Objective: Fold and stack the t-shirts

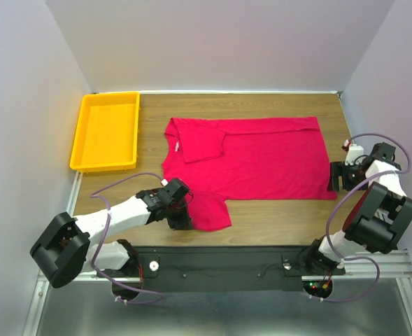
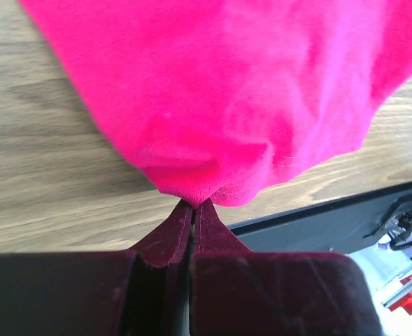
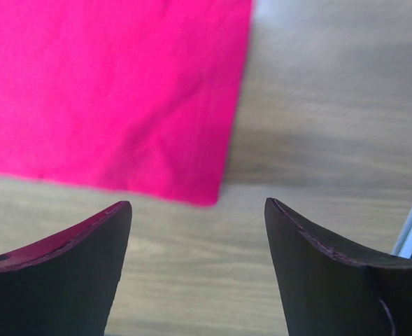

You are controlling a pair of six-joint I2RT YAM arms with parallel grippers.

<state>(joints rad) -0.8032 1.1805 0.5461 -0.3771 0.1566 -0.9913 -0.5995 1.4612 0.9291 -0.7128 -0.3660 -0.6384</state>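
The t-shirt [image 1: 261, 157] lies spread on the table [image 1: 282, 213], collar left; it looks like limp, light cotton, best taken by corners and hems. The left gripper [image 2: 193, 205] is closed on its near sleeve; the right gripper [image 3: 197, 201] gapes empty by the near-right hem corner

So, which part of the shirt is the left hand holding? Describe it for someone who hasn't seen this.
On the wooden table, the crimson-red cotton t-shirt lies flat, collar toward the yellow plastic tray. The left hand is shut on the sleeve at the table's near edge. That sleeve sticks out; the far sleeve is folded in over the chest.
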